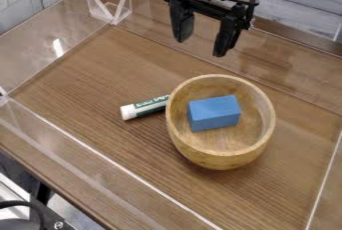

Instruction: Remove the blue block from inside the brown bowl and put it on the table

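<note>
The blue block (214, 111) lies inside the brown bowl (221, 150), a little left of the bowl's middle. The bowl rests on the table (94, 84) to the right of centre. My gripper (203, 34) hangs above and behind the bowl at the top of the view, pointing down. Its two black fingers (178, 22) stand apart, open, with nothing between them. It is well clear of the bowl and the block.
A small white tube with green print (144, 106) lies on the tabletop, its end against the bowl's left wall. Low clear plastic walls (40, 134) edge the table on all sides. A clear folded piece (107, 9) stands at the back left.
</note>
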`<state>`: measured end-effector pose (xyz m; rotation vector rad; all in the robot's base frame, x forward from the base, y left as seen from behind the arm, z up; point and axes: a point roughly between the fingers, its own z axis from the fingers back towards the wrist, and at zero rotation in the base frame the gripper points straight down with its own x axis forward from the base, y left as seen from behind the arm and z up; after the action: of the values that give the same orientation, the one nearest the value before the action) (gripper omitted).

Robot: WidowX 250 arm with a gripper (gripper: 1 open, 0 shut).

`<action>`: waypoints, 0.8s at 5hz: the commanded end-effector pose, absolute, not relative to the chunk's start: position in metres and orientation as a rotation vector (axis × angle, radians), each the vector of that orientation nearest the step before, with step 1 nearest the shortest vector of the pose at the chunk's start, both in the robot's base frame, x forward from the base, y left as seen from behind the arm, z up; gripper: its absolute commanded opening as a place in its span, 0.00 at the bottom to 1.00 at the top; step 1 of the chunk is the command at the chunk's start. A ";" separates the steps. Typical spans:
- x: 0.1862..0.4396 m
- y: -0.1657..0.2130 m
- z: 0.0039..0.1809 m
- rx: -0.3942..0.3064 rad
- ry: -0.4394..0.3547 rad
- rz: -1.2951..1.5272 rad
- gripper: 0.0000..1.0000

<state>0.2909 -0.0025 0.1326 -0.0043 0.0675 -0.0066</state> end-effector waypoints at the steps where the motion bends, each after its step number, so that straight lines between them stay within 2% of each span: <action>1: 0.285 -0.007 0.127 -0.005 0.074 -0.109 1.00; 4: 0.265 -0.031 0.107 0.000 0.056 -0.479 1.00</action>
<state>0.2597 -0.0310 0.0891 -0.0135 0.1263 -0.4740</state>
